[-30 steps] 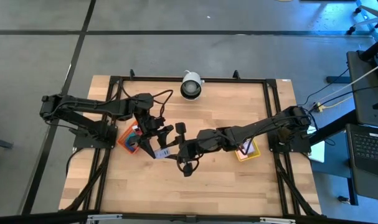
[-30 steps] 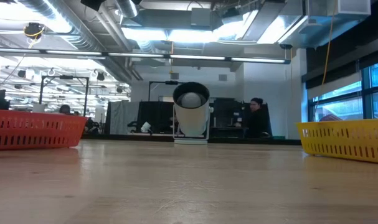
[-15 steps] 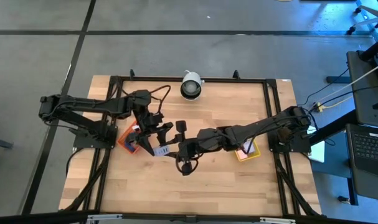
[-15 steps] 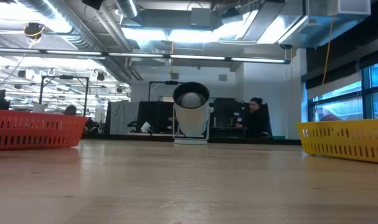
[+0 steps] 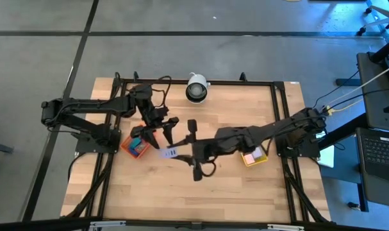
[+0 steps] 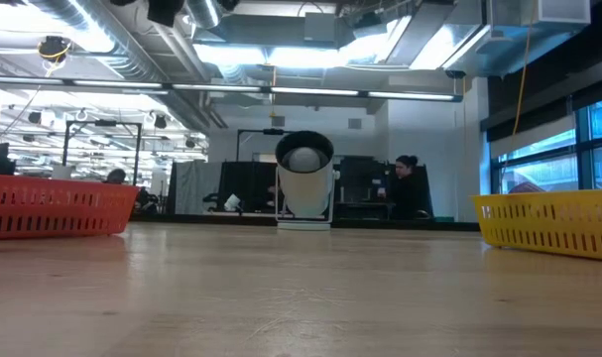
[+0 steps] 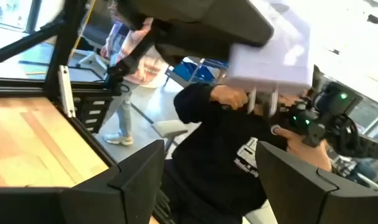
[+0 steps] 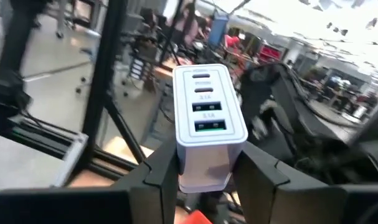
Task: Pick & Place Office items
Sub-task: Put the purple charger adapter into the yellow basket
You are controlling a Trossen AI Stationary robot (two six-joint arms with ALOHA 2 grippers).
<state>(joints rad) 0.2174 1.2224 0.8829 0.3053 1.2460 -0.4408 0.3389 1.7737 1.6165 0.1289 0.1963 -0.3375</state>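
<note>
Right end effector [image 5: 177,153]: clenched on a white plastic multi-port USB charger block [image 8: 207,127]. You can see both dark fingers pressed to the block's two side faces, with the port face turned toward the wrist camera.

Charger position: held in the air above the wooden tabletop [image 5: 232,192], at the tip of the right end effector. From above it shows as a small white piece just beyond the fingertips. It lies between the two end effectors.

Left end effector [image 5: 163,137]: released. Your left wrist view shows its two dark fingers [image 7: 136,179] spread apart with nothing between them. The charger hangs ahead of them, metal plug prongs pointing down, not touching either finger.

Separation: the left end effector is near the charger, but apart from it.

Orange plastic mesh tray [image 5: 127,144]: just beside the left end effector, on its outer side. It holds several small coloured office items [image 5: 138,145]; you cannot tell them apart here.

Yellow plastic mesh tray [image 5: 259,159]: behind the right end effector, partly under that arm's forearm. A pink piece shows inside it.

White round camera unit [image 5: 195,88]: at the tabletop's far edge, well apart from both end effectors.

Low view: shows both trays and the camera unit, neither end effector. People stand in the room beyond.
</note>
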